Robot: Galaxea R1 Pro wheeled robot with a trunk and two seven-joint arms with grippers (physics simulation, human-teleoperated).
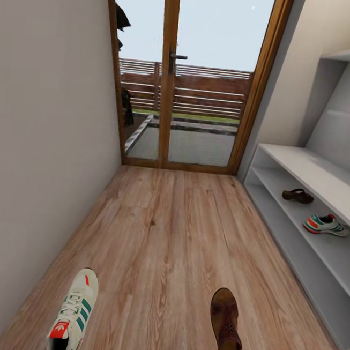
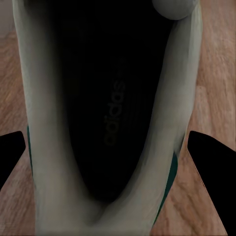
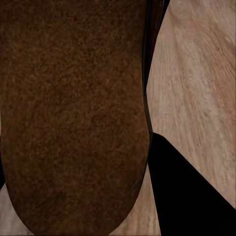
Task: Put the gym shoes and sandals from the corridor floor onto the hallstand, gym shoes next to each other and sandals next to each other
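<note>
One cream gym shoe [image 1: 74,315] with green stripes and a red tongue tab sits low on the left, toe pointing toward the glass door, above the wood-plank corridor floor [image 1: 169,233]. A brown sandal [image 1: 227,323] lies right of it. On the pale grey hallstand [image 1: 305,167], the second sandal [image 1: 297,196] and second gym shoe [image 1: 326,225] rest on one open shelf, apart.

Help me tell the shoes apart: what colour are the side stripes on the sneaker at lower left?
Green, on the cream-white sneaker; the head view shows them best.
</note>
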